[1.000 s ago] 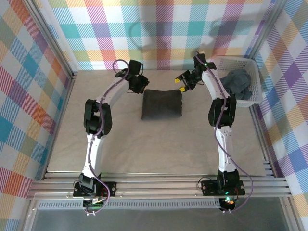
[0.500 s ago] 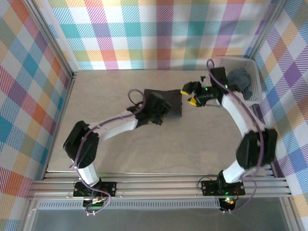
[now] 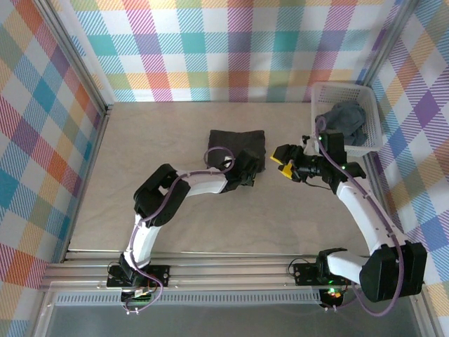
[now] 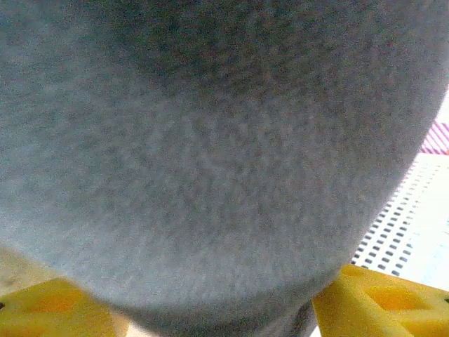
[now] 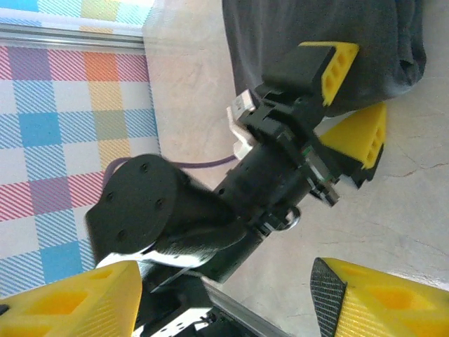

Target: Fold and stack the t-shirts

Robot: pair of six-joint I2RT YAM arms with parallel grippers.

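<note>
Both arms swung in from the far side. Left jaws, spread, now straddle the near edge of the folded t-shirt (image 3: 235, 140) on the table (image 3: 154, 147). Right jaws open, empty, just beside it (1 more t-shirt (image 3: 345, 116) waits in the basket (image 3: 340, 89)). Probably regrasping.

Matt, soft dark cloth on folded t-shirt (image 3: 235, 140), fuzzy up close; white perforated plastic for basket (image 3: 342, 86); matt yellow plastic on left gripper fingers (image 5: 335, 60); matt beige table (image 3: 280, 217); brushed metal rails (image 3: 231, 270).
</note>
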